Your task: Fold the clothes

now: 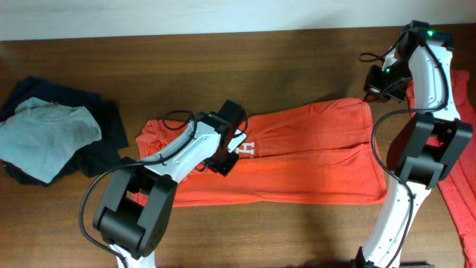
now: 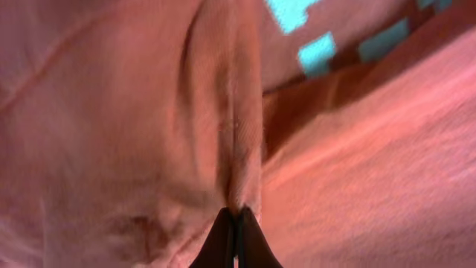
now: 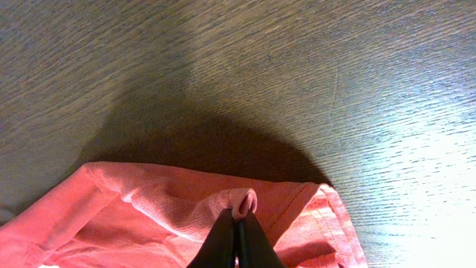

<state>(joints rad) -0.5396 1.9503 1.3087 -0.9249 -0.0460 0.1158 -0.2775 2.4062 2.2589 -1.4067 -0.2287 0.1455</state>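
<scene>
A: Where's the orange-red T-shirt (image 1: 297, 160)?
B: Flat on the bench (image 1: 223, 52). The left fingers (image 2: 236, 237) pinch a ridge just beside its white lettering (image 1: 246, 148), and the right fingers (image 3: 238, 240) pinch its far corner
A: Anything around?
B: Well left of the left fingers, a grey-blue tee (image 1: 48, 134) lies on dark navy garments (image 1: 104, 145); right of the right fingers lies a red cloth (image 1: 462, 208)

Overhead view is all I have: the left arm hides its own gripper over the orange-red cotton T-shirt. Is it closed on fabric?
Observer: Yes. The left wrist view shows the left gripper shut, pinching a raised ridge of the orange-red cotton T-shirt.
Operator: And the right one, at the far corner?
Observer: The right wrist view shows the right gripper shut on a small bunched fold at the shirt's edge, with bare dark wooden table beyond it.
</scene>
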